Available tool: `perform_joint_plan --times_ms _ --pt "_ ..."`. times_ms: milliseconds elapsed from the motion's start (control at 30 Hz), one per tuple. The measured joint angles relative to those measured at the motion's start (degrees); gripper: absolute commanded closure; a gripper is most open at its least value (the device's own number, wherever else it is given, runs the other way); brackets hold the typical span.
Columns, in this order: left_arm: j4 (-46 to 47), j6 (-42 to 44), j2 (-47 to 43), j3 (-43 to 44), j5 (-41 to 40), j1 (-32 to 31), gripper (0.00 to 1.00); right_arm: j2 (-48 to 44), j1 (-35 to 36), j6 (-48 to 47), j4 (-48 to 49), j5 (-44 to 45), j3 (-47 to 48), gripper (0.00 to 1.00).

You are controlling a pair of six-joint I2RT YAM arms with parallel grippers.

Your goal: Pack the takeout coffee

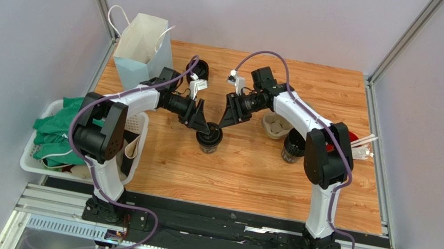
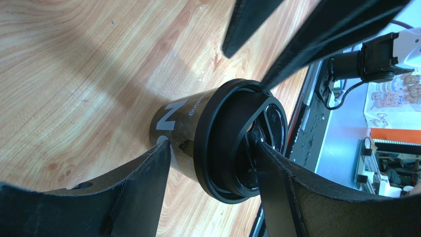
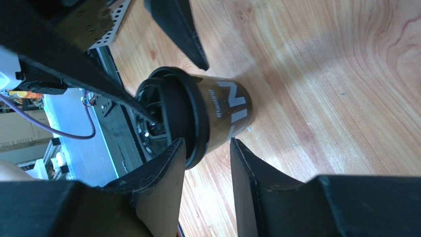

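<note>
The takeout coffee (image 1: 208,141) is a small black cup with a black lid and white lettering. It stands upright on the wooden table between my two arms. My left gripper (image 1: 202,128) comes down on it from the left. In the left wrist view the left gripper (image 2: 212,148) has one finger against the takeout coffee (image 2: 180,116) at its wall and the other on the lid top. My right gripper (image 1: 221,126) reaches in from the right. In the right wrist view the right gripper (image 3: 206,143) has its fingers apart at the lid rim of the takeout coffee (image 3: 227,108).
A white paper bag (image 1: 142,50) stands at the back left, with a second black cup (image 1: 198,70) beside it. A cardboard cup tray (image 1: 274,126), another black cup (image 1: 293,148) and white straws (image 1: 363,145) sit to the right. A white basket (image 1: 138,125) holding green cloth is at the left edge.
</note>
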Motion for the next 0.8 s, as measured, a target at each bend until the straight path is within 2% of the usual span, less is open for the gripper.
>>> perform_joint_plan --times_ms 467,800 --pt "-0.74 0.02 0.0 0.46 -0.39 -0.61 0.36 2.75 0.11 1.01 -0.26 -0.22 1.79 0.59" --pt "-2.05 0.28 -0.02 1.22 -1.11 -1.03 0.43 -0.31 0.98 -0.09 2.45 3.61 -1.79 0.59"
